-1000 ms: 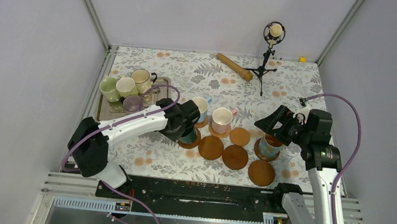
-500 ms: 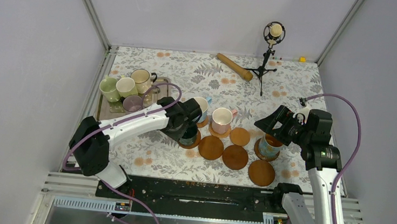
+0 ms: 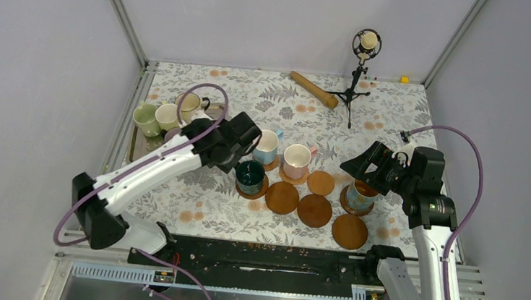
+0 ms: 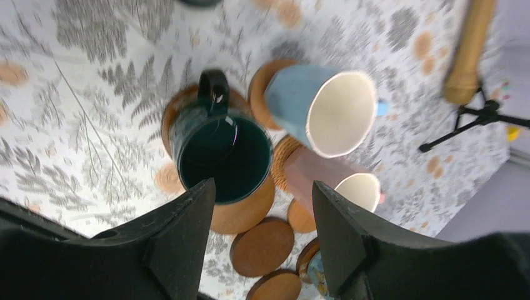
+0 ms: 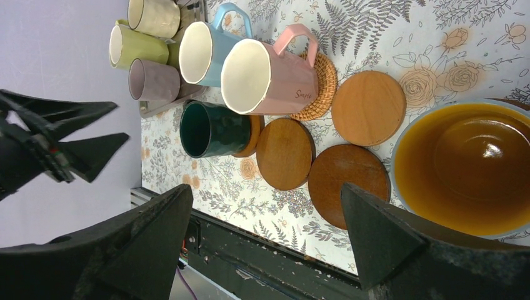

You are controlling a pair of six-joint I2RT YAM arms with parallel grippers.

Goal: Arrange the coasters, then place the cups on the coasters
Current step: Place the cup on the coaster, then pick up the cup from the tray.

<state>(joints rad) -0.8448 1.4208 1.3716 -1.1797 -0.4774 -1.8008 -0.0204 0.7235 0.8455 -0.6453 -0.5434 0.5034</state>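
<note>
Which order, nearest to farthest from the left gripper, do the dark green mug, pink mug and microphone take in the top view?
1. The dark green mug, right beside the left gripper.
2. The pink mug, further to the right.
3. The microphone, at the far back right.

The only writing that can be read is a small dark script word on the side of the pink mug [image 5: 275, 78], seen from the right wrist camera. It sits low on the wall near the base and seems to read "Smile", though the letters are tiny and run sideways. In the other two views this mug is too small or blurred to show the word.
</note>
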